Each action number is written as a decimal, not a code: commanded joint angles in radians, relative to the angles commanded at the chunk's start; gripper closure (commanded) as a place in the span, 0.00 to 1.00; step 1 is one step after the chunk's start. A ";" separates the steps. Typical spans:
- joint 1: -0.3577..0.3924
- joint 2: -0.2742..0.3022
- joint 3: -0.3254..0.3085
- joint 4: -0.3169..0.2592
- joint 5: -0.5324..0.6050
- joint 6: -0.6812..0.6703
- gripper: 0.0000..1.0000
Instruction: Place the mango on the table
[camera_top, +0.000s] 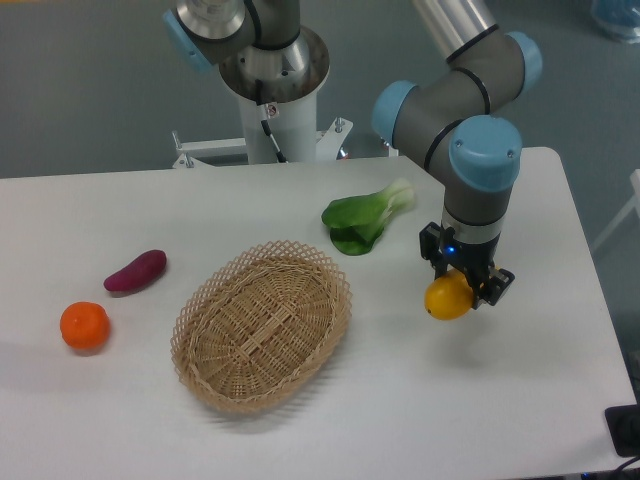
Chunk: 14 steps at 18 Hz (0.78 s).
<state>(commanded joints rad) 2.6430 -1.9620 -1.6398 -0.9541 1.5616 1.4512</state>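
The gripper (463, 289) is clamped on the mango (448, 298), which hangs directly below it, well above bare table (500, 400) near the right edge.
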 joint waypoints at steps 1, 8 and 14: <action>0.003 0.002 0.000 0.000 0.000 -0.002 0.66; -0.011 -0.049 -0.006 0.032 0.000 -0.073 0.66; -0.049 -0.107 -0.017 0.162 0.000 -0.126 0.66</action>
<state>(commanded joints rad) 2.5941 -2.0692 -1.6567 -0.7917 1.5616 1.3255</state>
